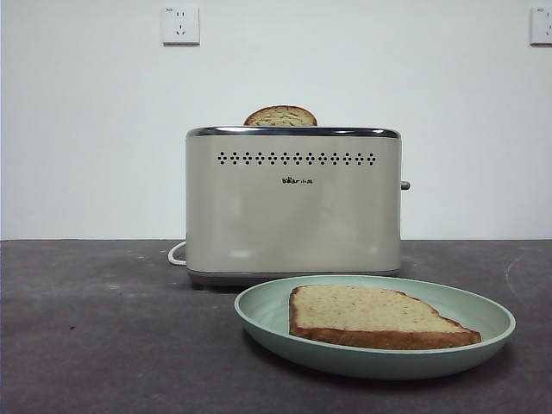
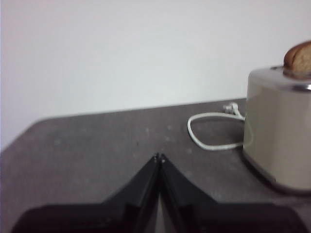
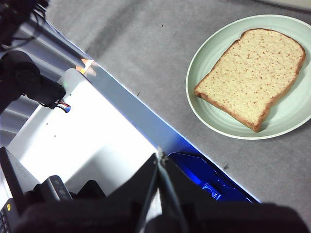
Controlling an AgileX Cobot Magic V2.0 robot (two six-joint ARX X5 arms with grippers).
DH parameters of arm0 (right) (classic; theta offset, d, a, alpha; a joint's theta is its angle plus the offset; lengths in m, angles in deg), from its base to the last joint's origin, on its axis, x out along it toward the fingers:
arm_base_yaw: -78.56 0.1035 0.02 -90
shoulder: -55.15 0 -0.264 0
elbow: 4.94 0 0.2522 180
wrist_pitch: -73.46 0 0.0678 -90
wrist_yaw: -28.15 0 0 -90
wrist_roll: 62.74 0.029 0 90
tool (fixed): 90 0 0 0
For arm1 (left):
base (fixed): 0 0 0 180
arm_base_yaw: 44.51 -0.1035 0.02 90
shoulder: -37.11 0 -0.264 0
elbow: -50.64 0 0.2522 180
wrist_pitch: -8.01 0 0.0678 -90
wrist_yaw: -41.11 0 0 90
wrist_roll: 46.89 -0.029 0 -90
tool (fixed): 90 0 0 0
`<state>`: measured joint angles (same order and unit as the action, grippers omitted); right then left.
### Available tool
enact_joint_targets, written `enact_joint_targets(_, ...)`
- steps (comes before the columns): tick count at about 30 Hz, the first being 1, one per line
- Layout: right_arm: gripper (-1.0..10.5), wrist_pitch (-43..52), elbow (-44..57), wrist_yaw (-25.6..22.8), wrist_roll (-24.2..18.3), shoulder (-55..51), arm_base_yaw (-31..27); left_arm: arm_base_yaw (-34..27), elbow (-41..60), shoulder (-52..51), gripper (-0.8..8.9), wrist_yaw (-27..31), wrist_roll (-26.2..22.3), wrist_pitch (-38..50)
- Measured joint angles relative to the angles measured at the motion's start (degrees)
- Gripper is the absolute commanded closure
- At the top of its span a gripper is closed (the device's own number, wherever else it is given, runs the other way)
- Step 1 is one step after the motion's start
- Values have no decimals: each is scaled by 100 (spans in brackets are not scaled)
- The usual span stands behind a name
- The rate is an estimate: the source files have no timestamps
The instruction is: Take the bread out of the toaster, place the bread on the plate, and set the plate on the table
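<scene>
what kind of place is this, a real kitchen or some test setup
Most likely a lab test bench, not a kitchen: a lone toaster and a plate with bread sit on a bare dark grey table against a blank white wall with wall sockets, and no counters or cabinets show.

"Bear" logo — toaster point(image 1: 293, 207) front

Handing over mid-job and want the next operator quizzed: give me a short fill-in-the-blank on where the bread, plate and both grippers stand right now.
1. The bread lies flat on the ____.
2. The plate rests on the table in front of the ____.
3. A second slice pokes from the toaster's ____.
4. The left gripper and right gripper are both ____.

Missing words: plate; toaster; top; shut
</scene>
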<state>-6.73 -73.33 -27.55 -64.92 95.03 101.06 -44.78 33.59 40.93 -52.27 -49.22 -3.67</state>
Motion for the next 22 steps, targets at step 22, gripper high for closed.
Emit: enact_joint_targets(22, 944, 0, 0, 0, 0, 0, 0, 0, 240, -354, 818, 22, 752, -1257)
